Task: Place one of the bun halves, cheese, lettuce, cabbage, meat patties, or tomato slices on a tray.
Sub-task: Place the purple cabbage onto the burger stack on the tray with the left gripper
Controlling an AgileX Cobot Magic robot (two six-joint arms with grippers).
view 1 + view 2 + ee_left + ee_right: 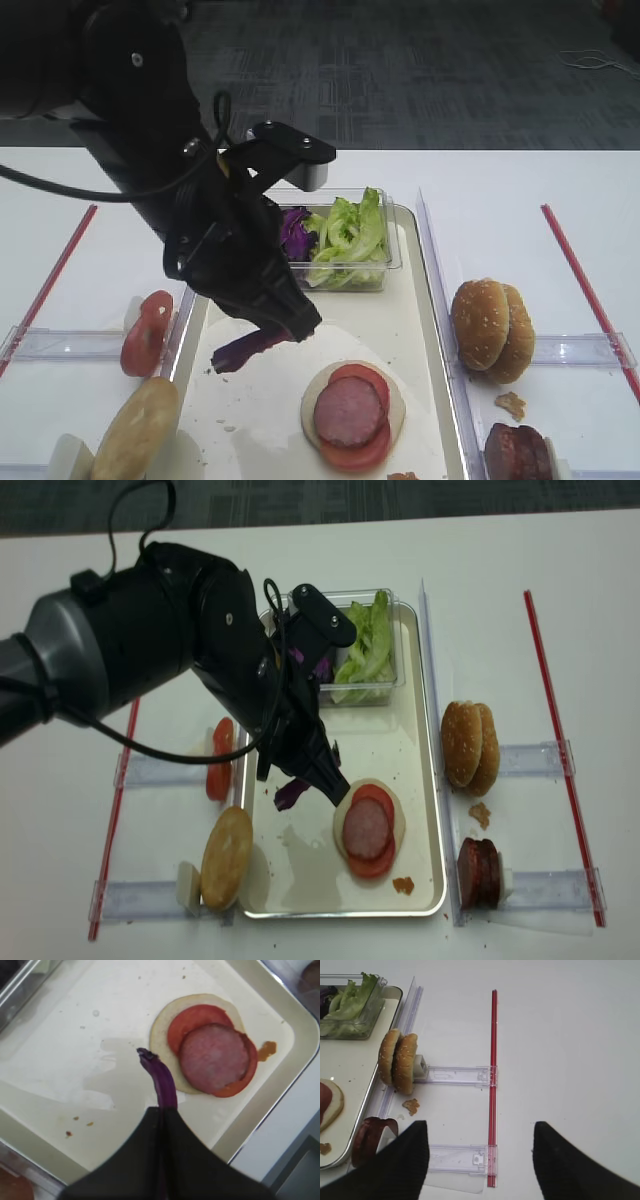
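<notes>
Left hand [162, 1110] clamped on cabbage [159, 1079], dangling above tray [420, 330] near its left edge, beside stacked bun half [318, 400], tomato, patty. Not released yet; lowering and letting go remain.

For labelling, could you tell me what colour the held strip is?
Deep purple; the cabbage shows best in the left wrist view.

Left arm [150, 650] bulky, glossy black – grey link behind, black cable looping above, silver screws; tapered black fingers [165, 1160].
</notes>
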